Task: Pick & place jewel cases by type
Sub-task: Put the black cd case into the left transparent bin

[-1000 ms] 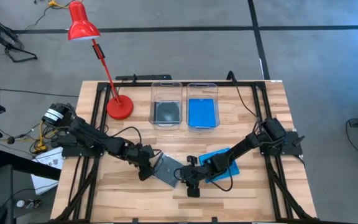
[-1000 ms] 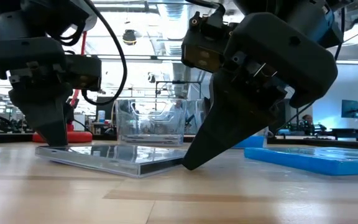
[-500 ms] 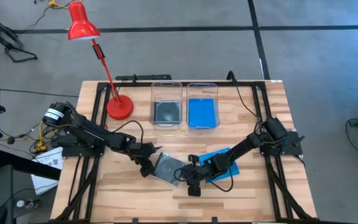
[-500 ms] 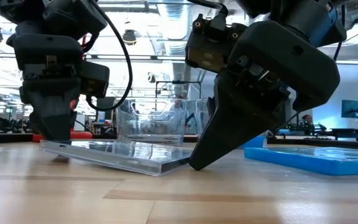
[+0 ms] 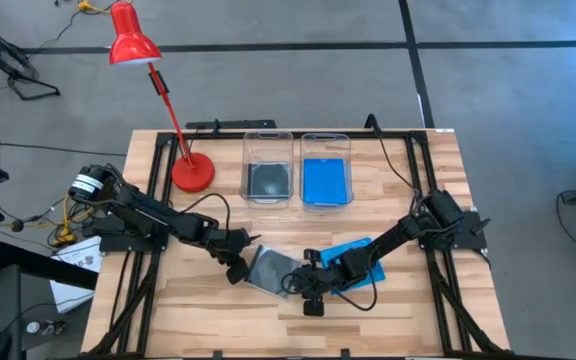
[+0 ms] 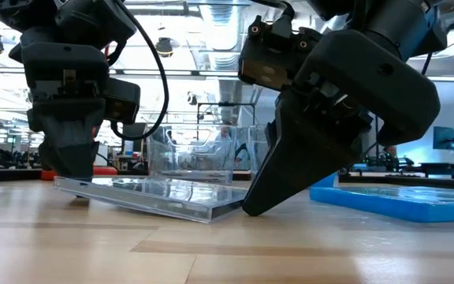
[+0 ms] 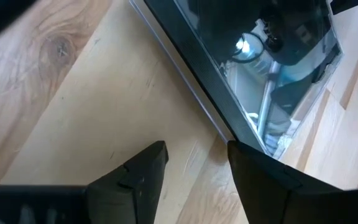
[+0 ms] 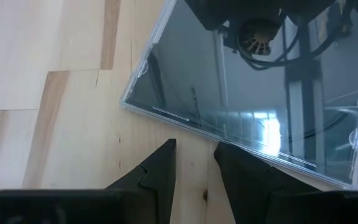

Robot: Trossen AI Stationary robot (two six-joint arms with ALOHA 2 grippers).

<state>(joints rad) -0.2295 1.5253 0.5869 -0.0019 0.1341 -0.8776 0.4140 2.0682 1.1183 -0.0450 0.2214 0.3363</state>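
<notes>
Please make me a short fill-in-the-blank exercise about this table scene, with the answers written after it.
1. The left bin holds a dark grey case; the right bin holds a ____ one.
2. The desk lamp is ____ in colour.
3. The clear jewel case lies between the left gripper and the ____ gripper.
4. The blue jewel case on the table lies under the ____ arm.

Answers: blue; red; right; right

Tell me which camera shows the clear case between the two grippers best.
The right wrist view: the clear case takes up its upper right, corners and edges plain. The high view shows it small between the left gripper and the right gripper. The low view shows it edge-on; the left wrist view, one edge.
</notes>
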